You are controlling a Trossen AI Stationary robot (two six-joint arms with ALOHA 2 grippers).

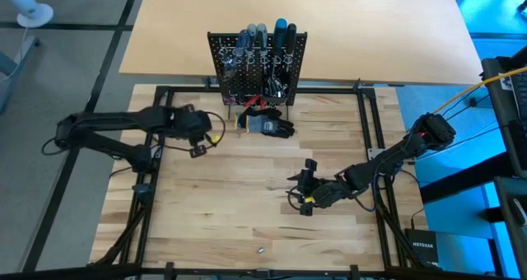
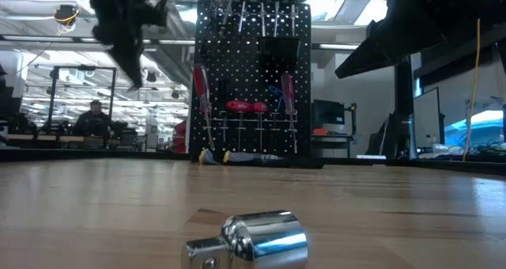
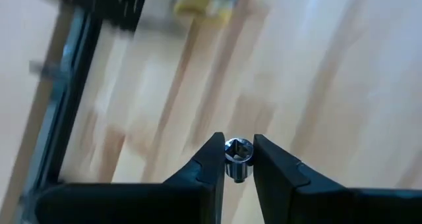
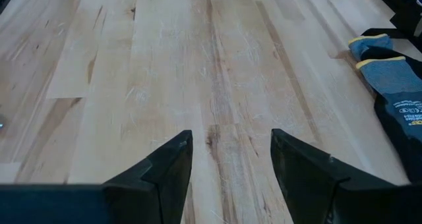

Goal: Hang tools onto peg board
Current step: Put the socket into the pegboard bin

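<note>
My left claw (image 3: 237, 159) pinches a small silver socket (image 3: 238, 153) by fingertips alone — mid-left in the high view, short of the peg board (image 1: 257, 66) — a jolt could drop it; my right claw (image 1: 306, 189) waits open.

High view straight down over whole table (image 1: 247, 198) and both arms; low view at tabletop level, facing peg board (image 2: 251, 79), also seen from above in high view (image 1: 257, 62); each wrist view looks close past its own fingers at the wood.
</note>
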